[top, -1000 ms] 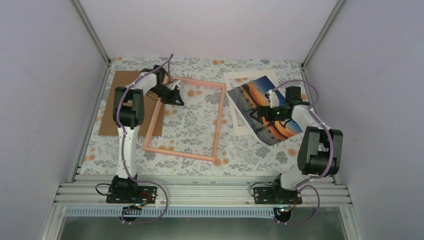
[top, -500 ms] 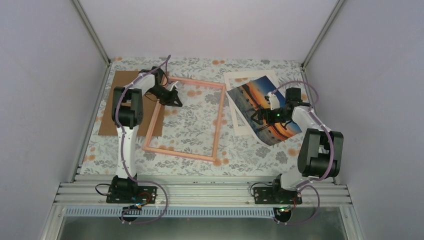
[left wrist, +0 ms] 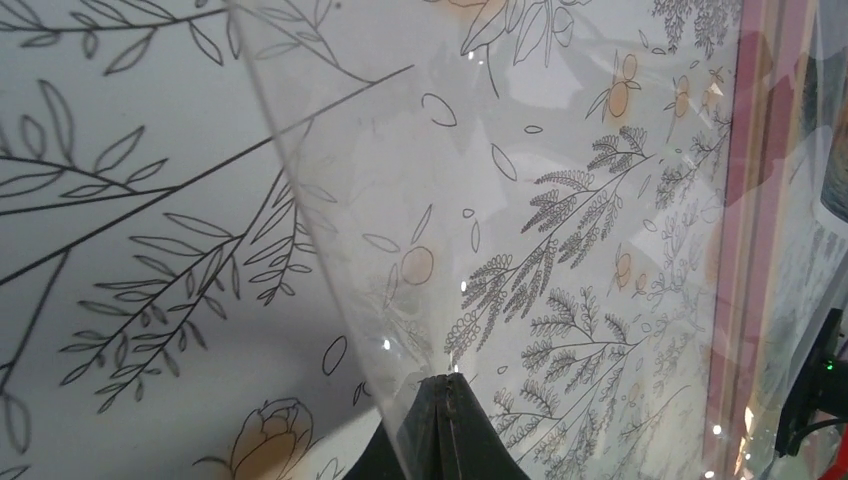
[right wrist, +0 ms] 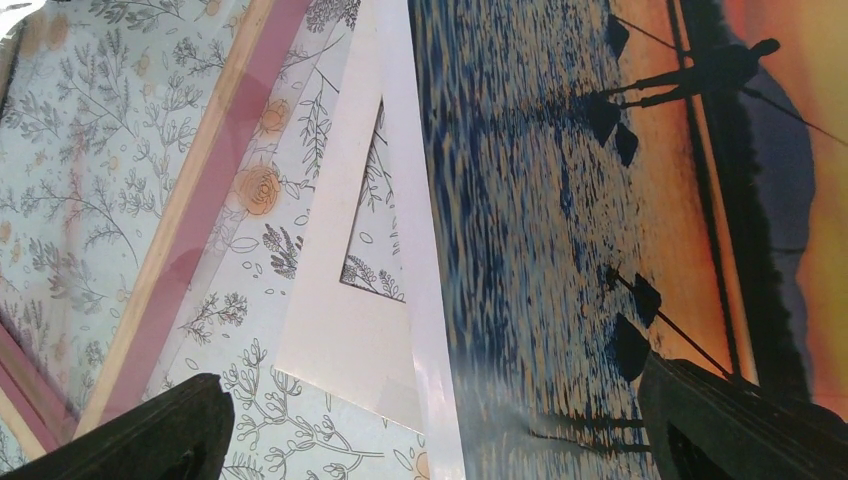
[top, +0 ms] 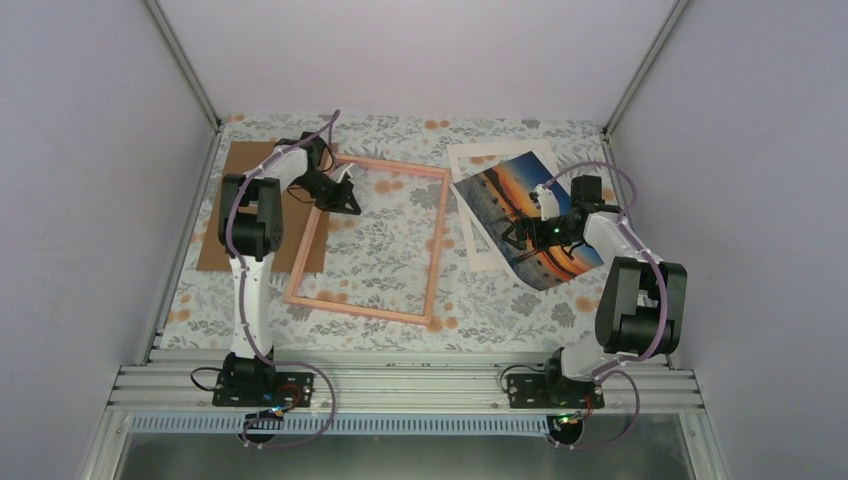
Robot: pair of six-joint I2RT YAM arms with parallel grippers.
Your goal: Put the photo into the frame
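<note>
Left wrist view: the left tool (left wrist: 447, 400) is pinched tight on the edge of a clear sheet (left wrist: 560, 200), smooth and speckled with glare, over the floral-printed desk (left wrist: 120, 300). The thin pink frame (top: 440, 245) lies flat mid-desk. The glossy rectangular sunset photo (top: 492, 198) rests skewed on a white mat board (top: 478, 255) at the right. The right tool (top: 522, 238) is spread wide over it.

Premises: a robotics laboratory test cell. Evidence: plain pale lilac wall panels (top: 80, 200), joined by bare aluminium corner struts (top: 185, 65), enclose the table on three sides. A slotted aluminium rail (top: 400, 385) at the near edge carries the white-and-black left arm (top: 250, 300) and right arm (top: 635, 300). A floral-print cloth (top: 380, 250) covers the worktop.
</note>
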